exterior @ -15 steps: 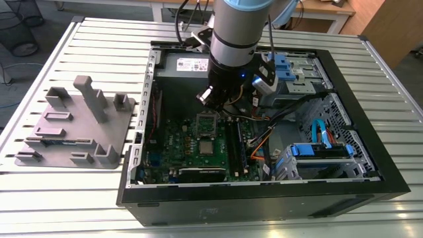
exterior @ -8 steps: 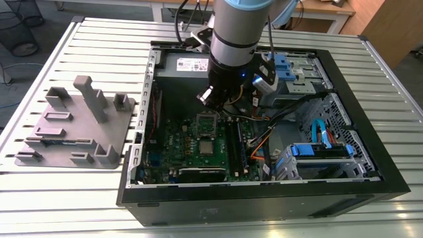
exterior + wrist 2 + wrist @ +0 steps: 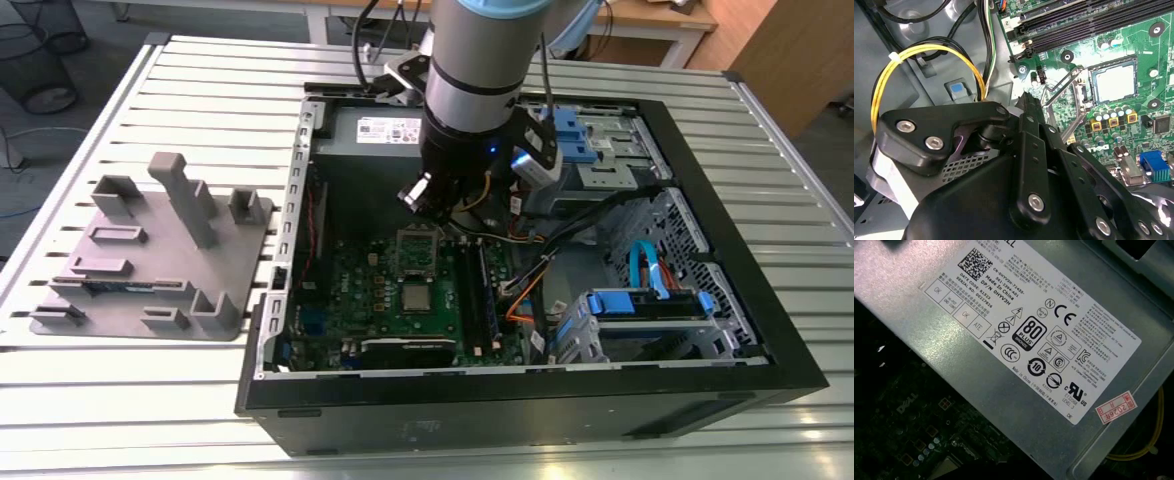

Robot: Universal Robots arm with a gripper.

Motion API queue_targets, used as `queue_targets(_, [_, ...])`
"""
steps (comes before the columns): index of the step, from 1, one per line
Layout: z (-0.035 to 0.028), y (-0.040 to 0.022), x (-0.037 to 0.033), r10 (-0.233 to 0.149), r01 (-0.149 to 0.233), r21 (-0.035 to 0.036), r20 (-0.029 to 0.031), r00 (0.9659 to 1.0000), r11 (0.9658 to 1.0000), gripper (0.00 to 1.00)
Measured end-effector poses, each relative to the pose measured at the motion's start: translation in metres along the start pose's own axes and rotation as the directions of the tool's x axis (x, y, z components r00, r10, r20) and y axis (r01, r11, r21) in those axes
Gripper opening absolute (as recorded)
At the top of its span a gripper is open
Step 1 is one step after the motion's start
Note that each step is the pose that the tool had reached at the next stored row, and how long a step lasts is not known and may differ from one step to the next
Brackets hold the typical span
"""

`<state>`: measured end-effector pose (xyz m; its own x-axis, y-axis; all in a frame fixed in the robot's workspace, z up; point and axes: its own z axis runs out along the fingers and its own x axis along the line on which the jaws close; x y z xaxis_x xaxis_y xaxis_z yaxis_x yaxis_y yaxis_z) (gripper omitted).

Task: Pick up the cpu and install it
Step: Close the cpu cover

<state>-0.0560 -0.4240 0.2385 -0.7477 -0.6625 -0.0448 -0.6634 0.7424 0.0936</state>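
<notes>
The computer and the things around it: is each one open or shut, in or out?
Computer case, lying flat, side open.
Chip, set in place on the green board.
Metal frame, swung open, off the chip.
Gripper, hanging above the board near the chip, not holding it.
Grey tray, standing on the table beside the case.

Green motherboard (image 3: 400, 300) in the black case (image 3: 534, 410), bright blue drive brackets (image 3: 647, 303), and a plain grey tray (image 3: 147, 270) on the white ribbed table (image 3: 134, 400). Up close now: yellow cable (image 3: 934, 47), pale silver cpu (image 3: 1114, 82), and a white, black-printed label (image 3: 1044, 335) on grey metal.
</notes>
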Motion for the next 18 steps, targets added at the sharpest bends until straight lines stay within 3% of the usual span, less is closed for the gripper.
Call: queue_targets(18, [-0.0046, -0.0023, 0.0022, -0.031, 0.031, 0.0020, -0.0060, 0.9995, 0.9995, 0.11])
